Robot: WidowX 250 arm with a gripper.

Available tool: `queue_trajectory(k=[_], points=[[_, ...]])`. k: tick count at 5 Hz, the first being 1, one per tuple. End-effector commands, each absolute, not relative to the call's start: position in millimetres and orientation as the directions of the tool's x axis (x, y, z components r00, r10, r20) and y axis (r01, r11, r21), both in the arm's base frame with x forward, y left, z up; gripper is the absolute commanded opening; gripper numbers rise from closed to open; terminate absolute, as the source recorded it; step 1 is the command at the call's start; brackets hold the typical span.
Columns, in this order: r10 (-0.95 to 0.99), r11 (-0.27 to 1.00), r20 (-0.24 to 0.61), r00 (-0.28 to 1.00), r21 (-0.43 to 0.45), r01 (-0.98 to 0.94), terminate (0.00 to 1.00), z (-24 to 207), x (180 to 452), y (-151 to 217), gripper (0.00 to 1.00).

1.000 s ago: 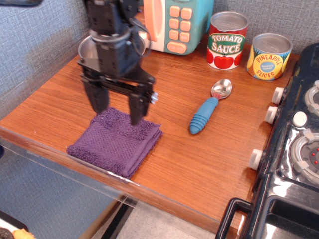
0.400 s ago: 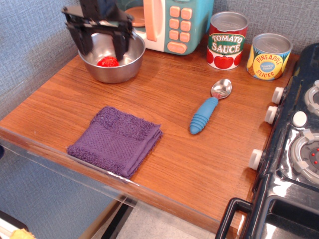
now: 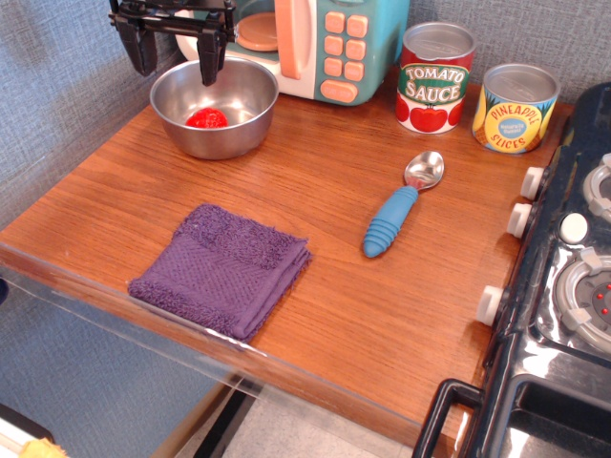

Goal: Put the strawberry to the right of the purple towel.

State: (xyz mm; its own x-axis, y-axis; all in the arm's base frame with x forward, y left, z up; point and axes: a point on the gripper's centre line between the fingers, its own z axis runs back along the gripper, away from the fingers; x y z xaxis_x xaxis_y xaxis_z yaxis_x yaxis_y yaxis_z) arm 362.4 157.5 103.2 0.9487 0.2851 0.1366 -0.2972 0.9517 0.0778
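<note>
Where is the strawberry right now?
The strawberry lies inside the steel bowl at the table's back left, by the toy microwave, with the open gripper above the bowl's left rim.

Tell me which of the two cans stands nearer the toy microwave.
The tomato sauce can, red and white, stands right beside the toy microwave. The yellow pineapple slices can sits farther right, next to the stove.

Strawberry (image 3: 206, 118) in steel bowl (image 3: 250, 88); open pincer (image 3: 176, 59) above.

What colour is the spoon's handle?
Blue, with ridges. The spoon shows best in the observation.image view, the only one.
</note>
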Motion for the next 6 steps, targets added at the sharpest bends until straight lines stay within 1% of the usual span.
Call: queue_trajectory(k=[1, 2, 4, 6], points=[[0.295, 0.945, 0.124, 0.948, 0.106, -0.308, 0.0, 92.7, 383.5, 163.3, 1.0], [0.298, 0.945, 0.1, 0.949, 0.11, -0.308, 0.0, 80.6, 390.3, 163.0, 1.0], [0.293, 0.945, 0.061, 0.954, 0.134, -0.299, 0.0, 63.9, 397.8, 159.9, 1.0], [0.303, 0.94, 0.014, 0.953, 0.163, -0.301, 0.0, 51.4, 389.0, 162.5, 1.0]])
